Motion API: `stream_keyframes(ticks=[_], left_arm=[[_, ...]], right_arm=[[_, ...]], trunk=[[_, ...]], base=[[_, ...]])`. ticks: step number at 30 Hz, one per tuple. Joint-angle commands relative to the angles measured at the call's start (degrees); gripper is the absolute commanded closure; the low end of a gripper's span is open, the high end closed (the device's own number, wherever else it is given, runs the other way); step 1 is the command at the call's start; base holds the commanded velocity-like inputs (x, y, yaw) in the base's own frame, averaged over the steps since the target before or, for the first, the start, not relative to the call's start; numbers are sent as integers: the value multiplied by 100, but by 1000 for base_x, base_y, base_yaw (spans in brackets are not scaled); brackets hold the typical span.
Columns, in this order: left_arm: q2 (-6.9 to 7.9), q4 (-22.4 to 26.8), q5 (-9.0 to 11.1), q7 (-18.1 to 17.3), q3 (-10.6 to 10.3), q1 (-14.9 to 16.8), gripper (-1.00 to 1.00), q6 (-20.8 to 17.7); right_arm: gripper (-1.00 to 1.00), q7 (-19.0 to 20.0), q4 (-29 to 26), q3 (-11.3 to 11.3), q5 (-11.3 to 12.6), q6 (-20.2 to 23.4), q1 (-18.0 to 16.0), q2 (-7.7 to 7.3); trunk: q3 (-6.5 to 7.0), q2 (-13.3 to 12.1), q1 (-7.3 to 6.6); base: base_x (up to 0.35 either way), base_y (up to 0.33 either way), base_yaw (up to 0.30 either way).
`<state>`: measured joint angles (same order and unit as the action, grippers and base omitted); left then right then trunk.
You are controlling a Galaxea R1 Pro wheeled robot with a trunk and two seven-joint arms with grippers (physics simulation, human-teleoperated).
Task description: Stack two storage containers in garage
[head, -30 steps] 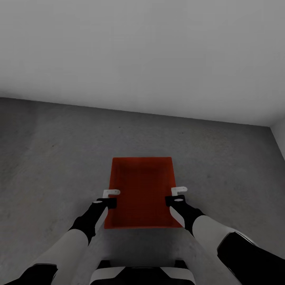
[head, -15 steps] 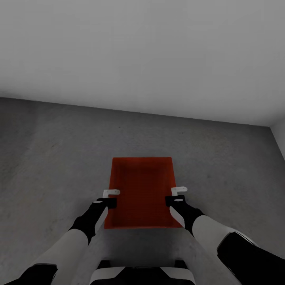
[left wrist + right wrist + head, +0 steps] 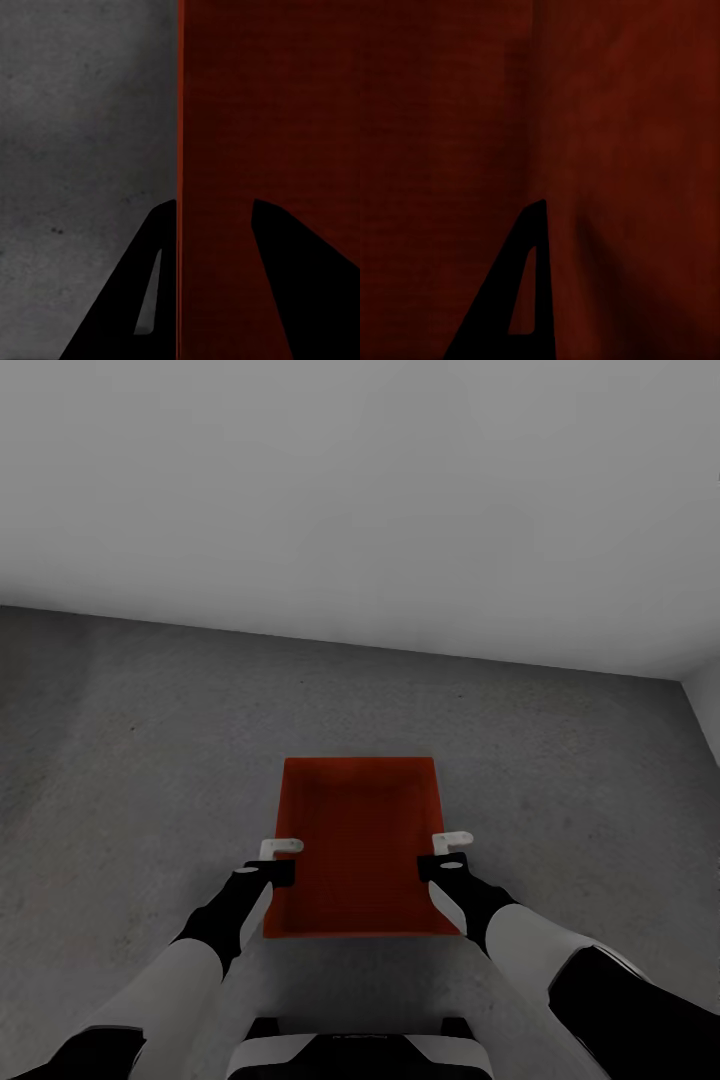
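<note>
We see one orange-red storage container [image 3: 358,845] in front of the robot, above the dark grey concrete floor [image 3: 130,760], with a pale wall [image 3: 360,490] behind it. Whether it rests on the floor or is lifted, we cannot tell. The left gripper [image 3: 278,850] is at the container's left long wall and the right gripper [image 3: 452,845] at its right long wall. In the left wrist view, the jaws of the left gripper [image 3: 214,225] stand one on each side of the container's wall [image 3: 225,112], open around it. In the right wrist view one dark finger [image 3: 521,292] shows against the red plastic [image 3: 622,112]; we cannot tell how those jaws stand.
</note>
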<state>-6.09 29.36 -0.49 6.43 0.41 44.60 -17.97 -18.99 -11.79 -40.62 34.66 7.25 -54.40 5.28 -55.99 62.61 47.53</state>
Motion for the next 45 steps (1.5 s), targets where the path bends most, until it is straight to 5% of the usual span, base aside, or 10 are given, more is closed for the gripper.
stream_keyframes(ticks=[1, 45], left_arm=[[2, -106, 146, 8, -65, -3, 100, -191], [2, -106, 146, 10, -65, -3, 100, -189]], right_arm=[[100, -131, -25, 116, -196, 48, -10, -124], [100, -131, -25, 116, -196, 48, -10, -124]], trunk=[[-2, 3, 0], [-2, 3, 0]], base=[[0, -3, 0], [0, -38, 0]])
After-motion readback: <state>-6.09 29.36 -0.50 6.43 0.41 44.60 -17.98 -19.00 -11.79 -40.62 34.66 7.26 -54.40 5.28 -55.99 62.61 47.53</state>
